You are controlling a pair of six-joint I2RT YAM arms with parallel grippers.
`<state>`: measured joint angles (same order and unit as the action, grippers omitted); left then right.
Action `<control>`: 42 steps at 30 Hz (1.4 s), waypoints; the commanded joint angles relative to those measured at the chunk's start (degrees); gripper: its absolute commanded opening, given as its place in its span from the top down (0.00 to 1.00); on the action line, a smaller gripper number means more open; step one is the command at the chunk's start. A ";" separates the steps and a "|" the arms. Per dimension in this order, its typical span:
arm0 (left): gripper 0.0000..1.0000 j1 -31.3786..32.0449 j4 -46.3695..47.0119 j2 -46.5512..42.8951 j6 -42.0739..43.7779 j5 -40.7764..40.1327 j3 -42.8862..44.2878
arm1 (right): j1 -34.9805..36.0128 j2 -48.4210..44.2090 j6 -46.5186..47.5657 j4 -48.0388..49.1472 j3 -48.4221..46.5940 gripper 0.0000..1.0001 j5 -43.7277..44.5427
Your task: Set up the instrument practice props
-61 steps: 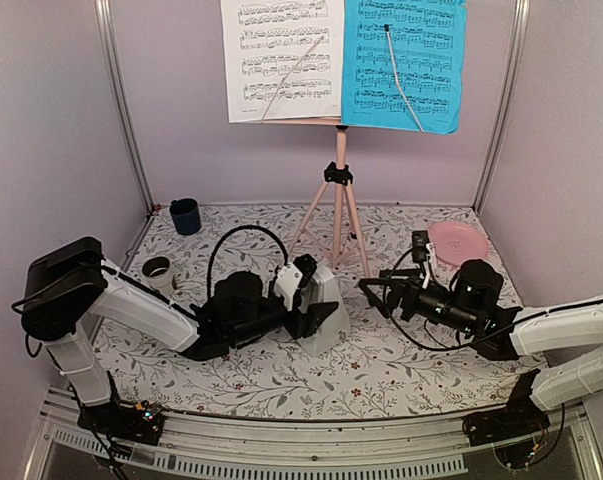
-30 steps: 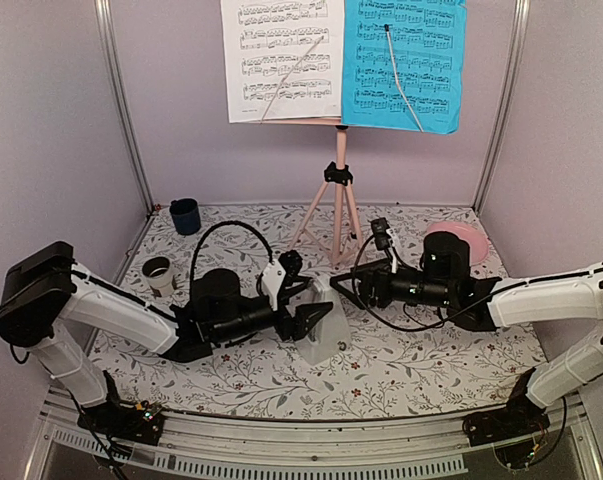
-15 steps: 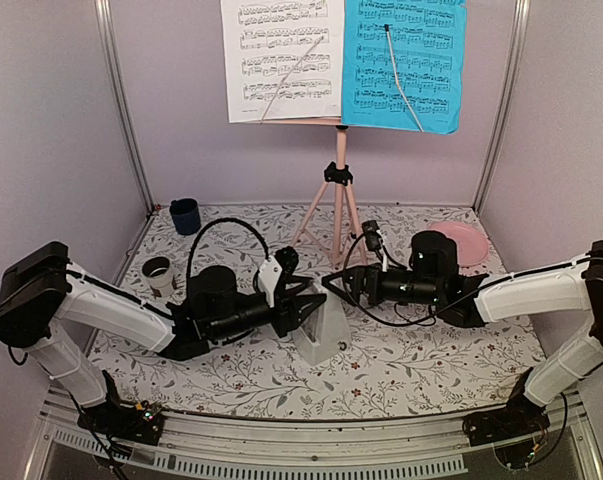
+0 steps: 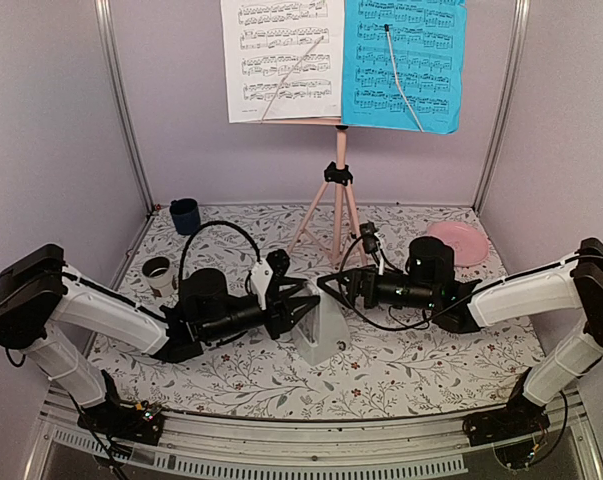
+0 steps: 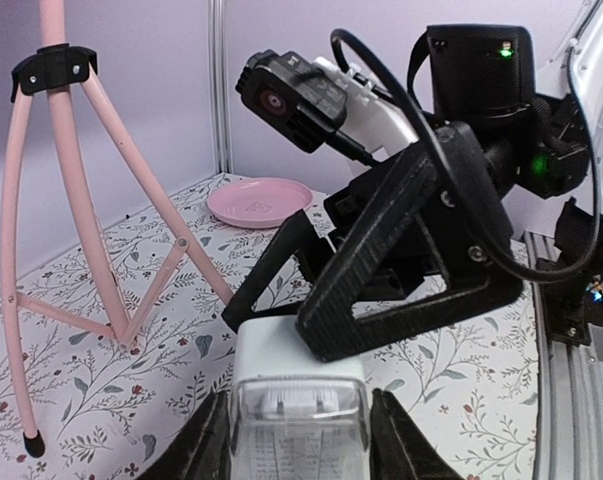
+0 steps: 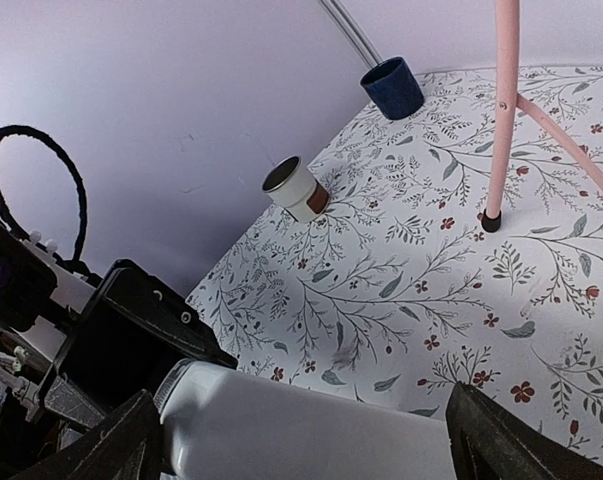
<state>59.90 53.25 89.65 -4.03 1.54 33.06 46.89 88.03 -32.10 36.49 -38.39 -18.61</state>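
Note:
The white pyramid metronome (image 4: pixel 321 335) stands upright on the flowered table, in front of the pink tripod music stand (image 4: pixel 338 200). A white music sheet (image 4: pixel 281 60) and a bright blue one (image 4: pixel 403 65) rest on the stand's tray. My left gripper (image 4: pixel 299 305) is shut on the metronome's top from the left; the left wrist view shows its fingers (image 5: pixel 206 450) pressed against both sides of the metronome (image 5: pixel 299 400). My right gripper (image 4: pixel 331 285) reaches in from the right, open wide. Its jaws straddle the metronome (image 6: pixel 311 420) without gripping it.
A dark blue cup (image 4: pixel 185 215) stands at the back left. A small white and brown cup (image 4: pixel 158 272) stands near the left wall. A round pink plate (image 4: pixel 456 243) lies at the right. The tripod's legs (image 5: pixel 111 250) spread just behind the metronome.
The left gripper has brought the tilted metronome upright onto the table and kept hold of it. The right arm has swung left until its open jaws reach the metronome's top.

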 commanded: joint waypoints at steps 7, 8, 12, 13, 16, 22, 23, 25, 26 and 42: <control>0.80 -0.23 3.59 -2.96 3.75 3.92 -3.91 | -1.54 5.66 4.73 -13.13 5.02 0.01 8.72; 0.81 -0.20 4.21 -3.31 3.91 3.87 -4.24 | -1.61 5.70 4.82 -13.12 5.14 0.01 8.87; 0.83 -0.27 6.07 -4.17 4.00 3.54 -4.74 | -1.72 5.48 5.48 -13.23 5.31 0.01 9.07; 0.83 -0.30 5.62 -4.59 3.73 3.23 -4.54 | -1.71 5.31 5.62 -13.29 5.25 0.01 9.17; 0.84 -0.88 2.77 -7.71 1.48 2.17 -4.32 | -1.72 4.36 6.31 -13.31 5.04 0.01 8.77; 0.86 -1.41 -13.09 -18.16 -1.98 -1.81 -3.72 | -1.72 3.27 7.98 -13.15 3.87 0.00 5.79; 0.86 -1.53 -17.60 -20.49 -2.82 -2.28 -3.37 | -1.72 3.07 8.16 -13.15 3.70 0.00 5.40; 0.86 -1.78 -26.39 -23.36 -4.89 -3.84 -1.91 | -1.70 2.59 8.57 -12.95 3.21 0.01 4.20; 0.86 -2.02 -31.51 -24.43 -6.20 -4.81 -0.73 | -1.72 2.51 9.03 -12.79 2.89 0.01 3.52; 0.84 -13.59 -72.72 -6.50 -15.19 -5.91 21.39 | -1.67 -0.09 11.85 -12.89 -0.12 0.01 -0.79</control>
<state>48.84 -11.14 76.27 -18.11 -5.67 49.87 45.41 87.13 -24.23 35.35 -39.29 -20.34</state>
